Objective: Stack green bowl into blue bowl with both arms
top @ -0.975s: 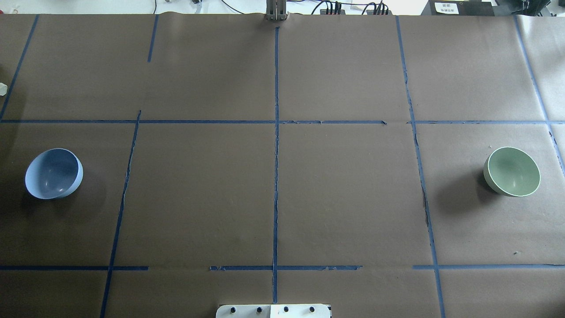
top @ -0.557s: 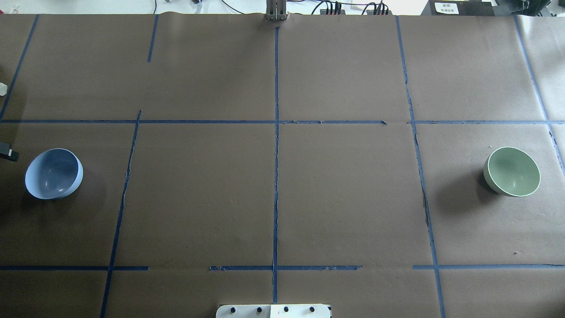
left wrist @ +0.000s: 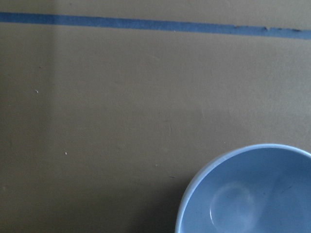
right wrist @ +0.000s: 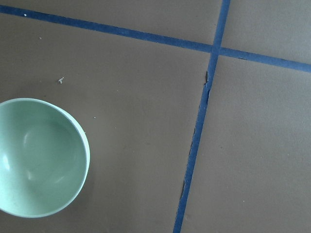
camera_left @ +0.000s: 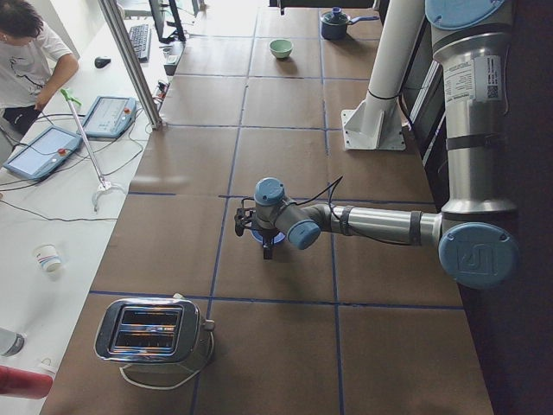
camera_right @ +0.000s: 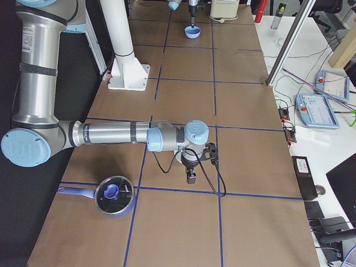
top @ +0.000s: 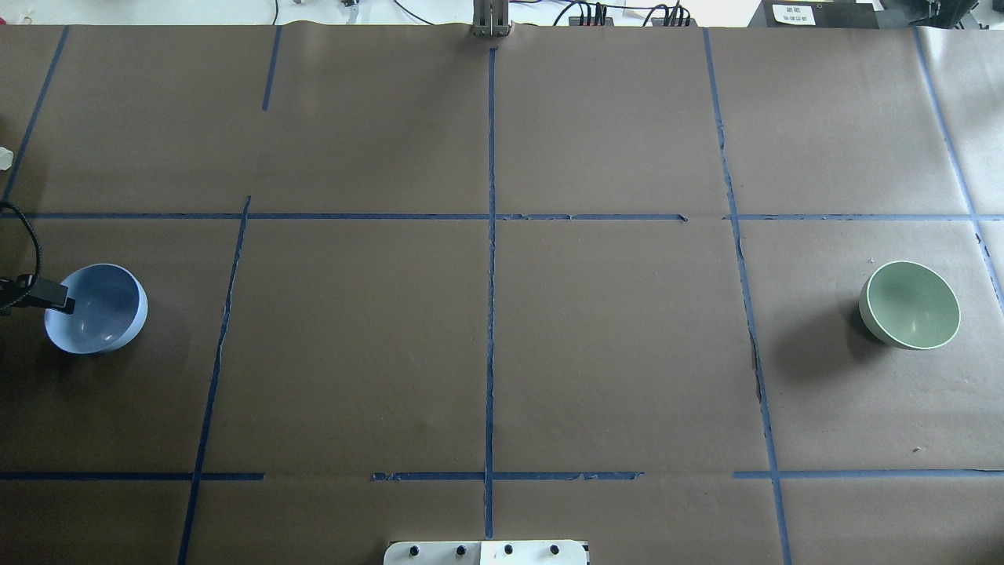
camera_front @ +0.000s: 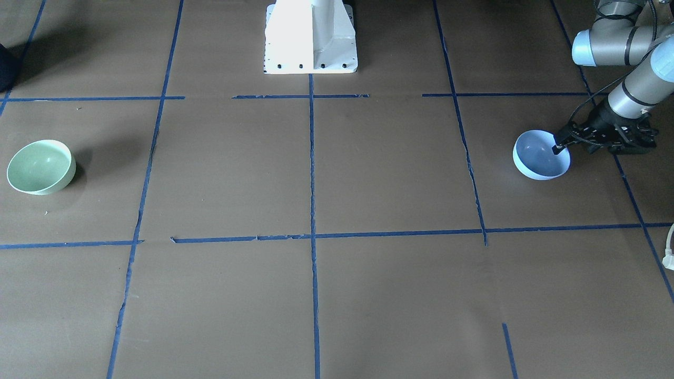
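Observation:
The blue bowl [top: 96, 308] stands upright at the table's left end and also shows in the front view [camera_front: 541, 155] and the left wrist view [left wrist: 248, 194]. My left gripper [camera_front: 605, 145] hangs open beside it. One fingertip [camera_front: 558, 148] is over the bowl's outer rim, and it also shows in the overhead view [top: 56, 298]. The green bowl [top: 910, 304] stands upright at the right end and also shows in the right wrist view [right wrist: 36, 158]. My right gripper [camera_right: 191, 178] hangs near it. I cannot tell whether the right gripper is open or shut.
The white pedestal base [camera_front: 310, 37] stands at the robot's side of the table. A toaster [camera_left: 151, 333] sits beyond the blue bowl's end. A lidded pot [camera_right: 114, 194] sits beyond the green bowl's end. Blue tape lines cross the brown table cover.
My left gripper has come in from the overhead view's left edge, and one finger now reaches over the blue bowl's rim. Neither bowl has moved.

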`<state>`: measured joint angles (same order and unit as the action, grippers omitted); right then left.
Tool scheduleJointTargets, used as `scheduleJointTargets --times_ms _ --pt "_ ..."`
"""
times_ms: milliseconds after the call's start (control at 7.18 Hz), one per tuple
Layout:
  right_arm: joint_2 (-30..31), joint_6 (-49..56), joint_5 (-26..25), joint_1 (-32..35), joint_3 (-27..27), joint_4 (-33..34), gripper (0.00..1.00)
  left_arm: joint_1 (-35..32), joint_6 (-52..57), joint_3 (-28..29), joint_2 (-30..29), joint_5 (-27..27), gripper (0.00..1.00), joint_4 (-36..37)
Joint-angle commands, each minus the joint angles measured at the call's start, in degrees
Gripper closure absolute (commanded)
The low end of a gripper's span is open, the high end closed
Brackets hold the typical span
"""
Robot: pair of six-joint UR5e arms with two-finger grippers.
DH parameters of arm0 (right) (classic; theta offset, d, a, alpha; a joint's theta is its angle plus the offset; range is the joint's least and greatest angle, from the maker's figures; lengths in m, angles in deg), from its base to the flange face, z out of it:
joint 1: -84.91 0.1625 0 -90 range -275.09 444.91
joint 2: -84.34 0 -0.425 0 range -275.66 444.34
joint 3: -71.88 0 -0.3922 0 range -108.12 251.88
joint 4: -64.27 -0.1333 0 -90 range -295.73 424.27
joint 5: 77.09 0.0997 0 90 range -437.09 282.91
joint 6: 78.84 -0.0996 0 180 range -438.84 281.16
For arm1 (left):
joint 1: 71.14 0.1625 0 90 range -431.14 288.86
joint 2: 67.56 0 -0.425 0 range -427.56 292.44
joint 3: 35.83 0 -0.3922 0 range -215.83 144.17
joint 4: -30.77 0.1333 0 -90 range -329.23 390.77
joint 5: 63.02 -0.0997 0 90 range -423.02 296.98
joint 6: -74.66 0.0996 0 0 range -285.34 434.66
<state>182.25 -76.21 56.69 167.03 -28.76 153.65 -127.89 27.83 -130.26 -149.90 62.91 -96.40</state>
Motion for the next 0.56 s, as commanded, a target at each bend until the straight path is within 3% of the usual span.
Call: scheduleJointTargets --times_ms 0,139,279,418 --pt "0.0 0.0 0.1 0.0 -0.1 0.0 0.00 0.9 -1.4 1.8 -1.0 -0.3 0.20 -1.0" --pt "0.0 0.0 0.1 0.0 0.0 0.0 0.00 0.9 -5.8 1.8 -1.9 -0.3 0.82 -1.0" --pt "0.0 0.0 0.1 0.0 0.0 0.0 0.00 0.9 -6.2 1.8 -2.5 -0.3 0.98 -1.0" --pt "0.0 0.0 0.1 -0.1 0.0 0.0 0.00 1.0 -6.2 1.8 -2.6 -0.3 1.00 -1.0"
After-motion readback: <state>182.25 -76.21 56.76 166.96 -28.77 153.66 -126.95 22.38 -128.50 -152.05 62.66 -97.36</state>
